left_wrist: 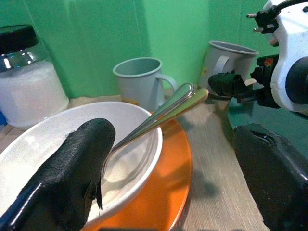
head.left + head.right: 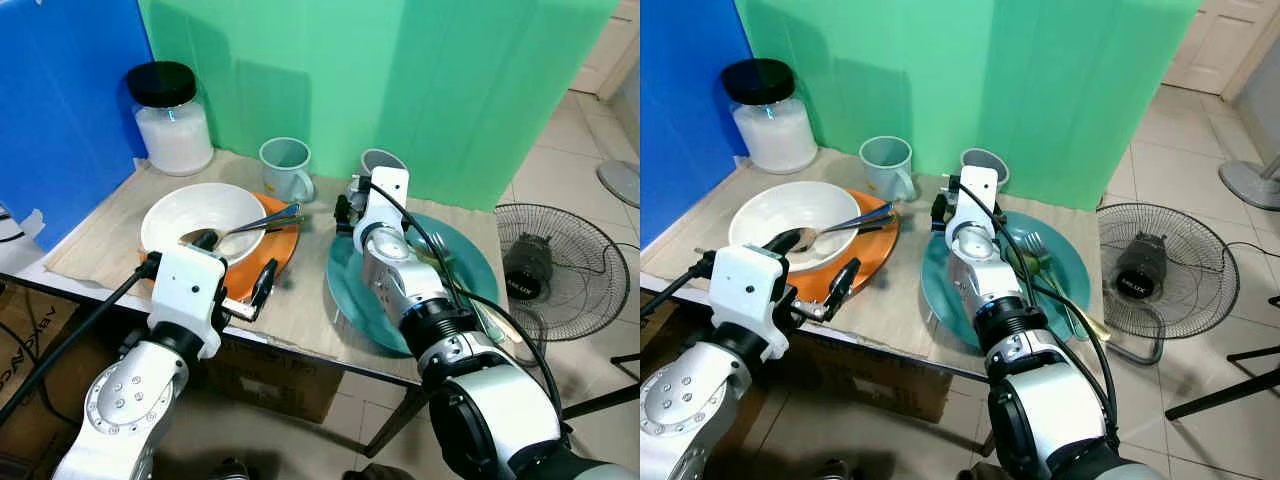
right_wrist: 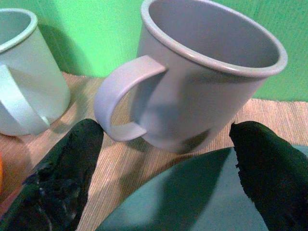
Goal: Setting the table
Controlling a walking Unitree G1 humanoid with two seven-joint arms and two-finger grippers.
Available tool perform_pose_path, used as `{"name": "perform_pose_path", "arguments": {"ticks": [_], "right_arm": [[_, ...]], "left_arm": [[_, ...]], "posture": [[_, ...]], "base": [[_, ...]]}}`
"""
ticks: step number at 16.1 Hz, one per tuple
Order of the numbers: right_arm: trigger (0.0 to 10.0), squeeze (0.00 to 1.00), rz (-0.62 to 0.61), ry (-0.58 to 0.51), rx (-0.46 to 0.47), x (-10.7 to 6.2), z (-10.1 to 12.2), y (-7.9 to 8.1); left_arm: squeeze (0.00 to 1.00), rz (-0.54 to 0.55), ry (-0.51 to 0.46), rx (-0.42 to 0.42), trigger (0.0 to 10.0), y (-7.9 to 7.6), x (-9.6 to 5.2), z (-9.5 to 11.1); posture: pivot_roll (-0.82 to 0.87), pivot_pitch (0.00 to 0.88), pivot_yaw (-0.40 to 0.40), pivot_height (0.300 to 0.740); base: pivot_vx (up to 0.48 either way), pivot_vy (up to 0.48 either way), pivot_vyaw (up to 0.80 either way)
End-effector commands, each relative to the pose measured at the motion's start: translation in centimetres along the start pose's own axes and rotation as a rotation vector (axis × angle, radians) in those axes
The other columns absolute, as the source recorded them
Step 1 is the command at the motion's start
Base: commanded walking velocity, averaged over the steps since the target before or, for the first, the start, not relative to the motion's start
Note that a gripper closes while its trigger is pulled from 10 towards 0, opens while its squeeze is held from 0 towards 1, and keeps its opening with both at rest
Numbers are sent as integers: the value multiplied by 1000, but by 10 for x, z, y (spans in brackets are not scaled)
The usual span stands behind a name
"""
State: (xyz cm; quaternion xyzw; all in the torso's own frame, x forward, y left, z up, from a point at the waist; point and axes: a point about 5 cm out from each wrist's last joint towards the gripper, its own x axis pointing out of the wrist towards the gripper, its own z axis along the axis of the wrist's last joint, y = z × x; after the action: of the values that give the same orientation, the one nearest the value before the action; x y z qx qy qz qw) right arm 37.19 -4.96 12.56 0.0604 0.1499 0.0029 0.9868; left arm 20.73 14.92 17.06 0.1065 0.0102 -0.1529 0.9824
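The right gripper (image 3: 163,144) has its jaws wide before the grey mug (image 3: 207,72) at the teal plate's (image 2: 470,255) far edge. The left gripper (image 1: 168,159) gapes by the white bowl (image 2: 205,215) holding two spoons (image 2: 245,225). Two mugs, two plates, one jar (image 2: 172,118) crowd the counter (image 2: 300,305).

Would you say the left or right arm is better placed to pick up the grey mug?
Right. The right gripper is open and faces the grey mug; the left gripper is over by the white bowl.

No legible text anywhere. Floor fan (image 2: 1162,277) hub carries a small label, too blurred to read. Cardboard box (image 2: 22,372) print partly cut off, unreadable.
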Motion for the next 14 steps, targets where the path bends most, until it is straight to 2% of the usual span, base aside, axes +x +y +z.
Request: {"name": "perform_pose_path", "arguments": {"ticks": [1,5,12,13,14], "right_arm": [[10000,0,31,-27,21,-2,13,14],[10000,0,12,-4,-6,-2,6,3],[10000,0,30,3,-31,-6,0,-3],[10000,0,8,-10,-51,-8,1,-24],[10000,0,-12,-18,-60,-8,3,-36]], "left_arm": [[0,-9,8,-6,10000,-2,1,-2],[0,-14,7,-8,10000,-4,2,-2],[0,-17,8,-10,10000,-5,1,-2],[0,-18,10,-11,10000,-7,1,-3],[0,-19,9,-11,10000,-7,1,-3]], "posture": [[-16,54,-47,740],[-15,50,-47,740],[-11,50,-48,740],[-14,45,-44,740],[-15,43,-43,740]], "base": [[0,0,0],[0,0,0],[0,0,0],[0,0,0],[0,0,0]]}}
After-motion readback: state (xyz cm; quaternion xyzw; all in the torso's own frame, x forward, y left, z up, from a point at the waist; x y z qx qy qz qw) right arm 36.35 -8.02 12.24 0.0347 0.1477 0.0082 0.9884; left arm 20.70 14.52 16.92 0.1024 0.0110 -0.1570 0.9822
